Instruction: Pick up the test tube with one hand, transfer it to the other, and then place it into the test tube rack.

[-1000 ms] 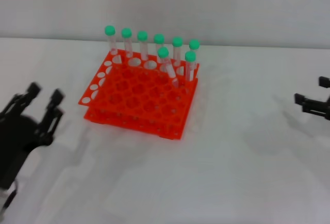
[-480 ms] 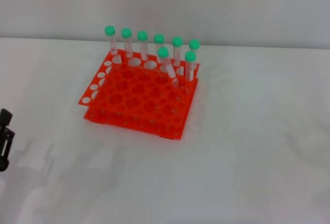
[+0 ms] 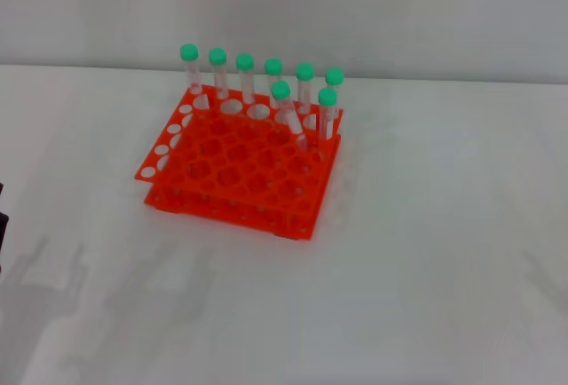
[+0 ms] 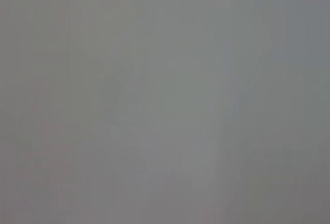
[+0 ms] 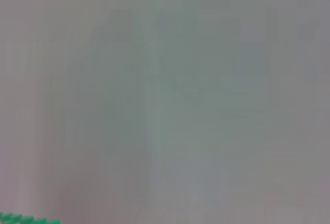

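Observation:
The orange test tube rack [image 3: 232, 170] stands on the white table in the head view, left of the middle. Several green-capped clear test tubes [image 3: 246, 78] stand upright in its far rows, most in the back row and two [image 3: 327, 112] one row nearer. No tube lies loose on the table. A thin black sliver of my left gripper [image 3: 2, 225] shows at the left edge, well away from the rack. My right gripper is out of view. Both wrist views show mostly blank pale surface.
The white table [image 3: 426, 252] ends at a pale wall behind the rack. Faint arm shadows [image 3: 53, 278] lie on the table at the front left. A thin green strip [image 5: 26, 219] shows at one edge of the right wrist view.
Both grippers have drawn back from the table: the left one slid out past the left edge, the right one left the view. The rack and tubes have not moved.

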